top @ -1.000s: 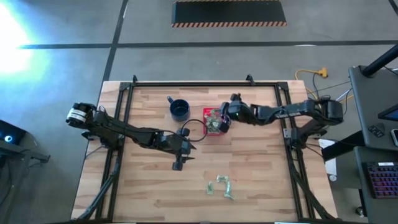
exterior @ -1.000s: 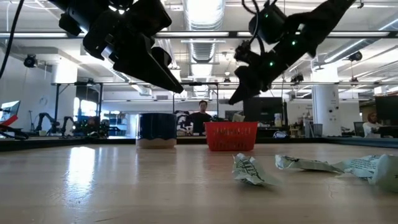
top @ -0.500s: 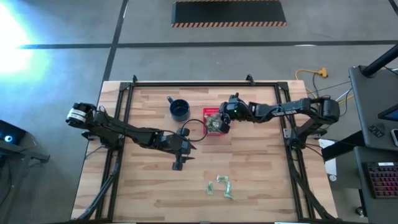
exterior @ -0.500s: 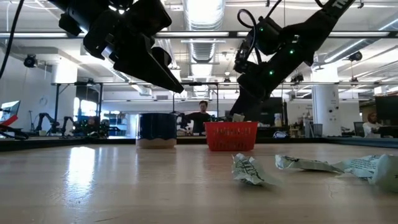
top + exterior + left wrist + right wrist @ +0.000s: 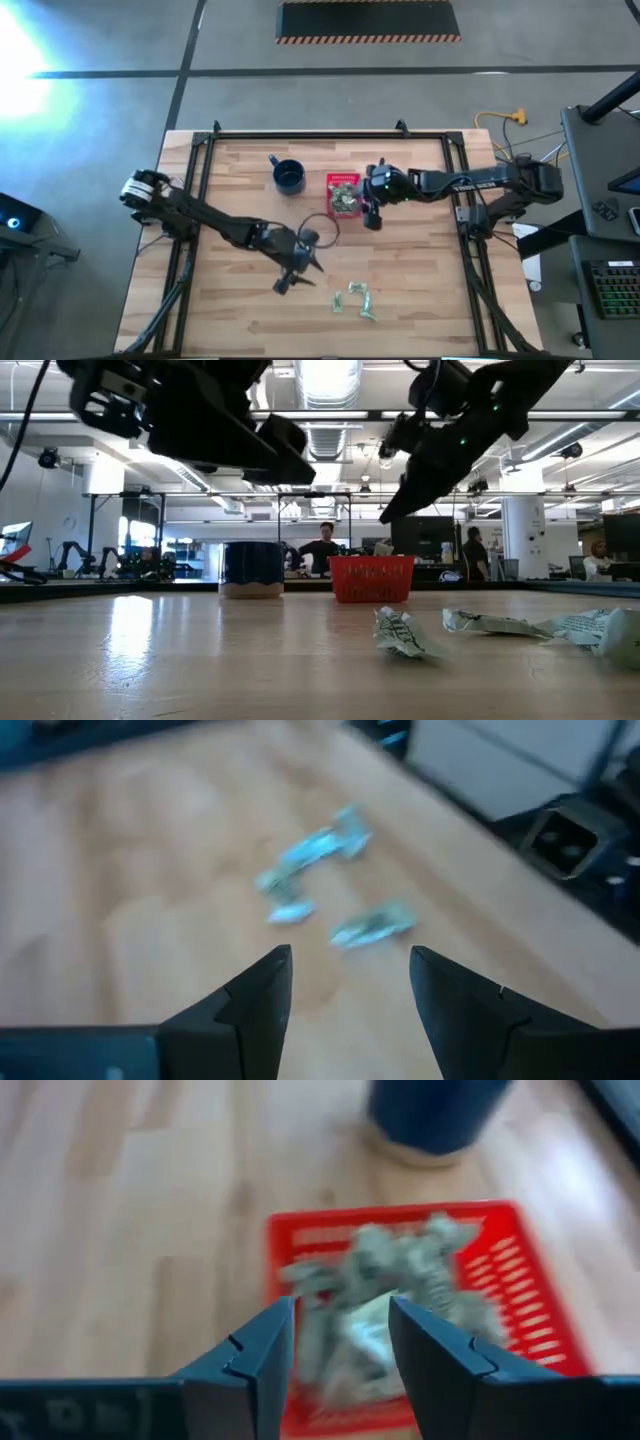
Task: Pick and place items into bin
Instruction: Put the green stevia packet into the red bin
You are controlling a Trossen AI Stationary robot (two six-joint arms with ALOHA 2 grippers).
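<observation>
The red bin (image 5: 343,193) stands mid-table and holds several pale green wrinkly items (image 5: 385,1270). Three more items (image 5: 353,300) lie loose on the wood near the front edge; they also show in the low view as items (image 5: 402,632). My right gripper (image 5: 372,217) hangs open just right of the bin, a little above it, with nothing between its fingers (image 5: 262,1348). My left gripper (image 5: 284,286) is open in the air, left of the loose items (image 5: 315,855), slanting down toward them.
A dark blue mug (image 5: 289,176) stands left of the bin, toward the far side. A black frame (image 5: 320,135) runs along the table's far and side edges. Bare wood lies between the bin and the loose items.
My right gripper dipped toward the bin, then rose and drew back toward the table's right edge. My left gripper has swung toward the near edge and the loose items, turning as it went. The loose items have kept still.
</observation>
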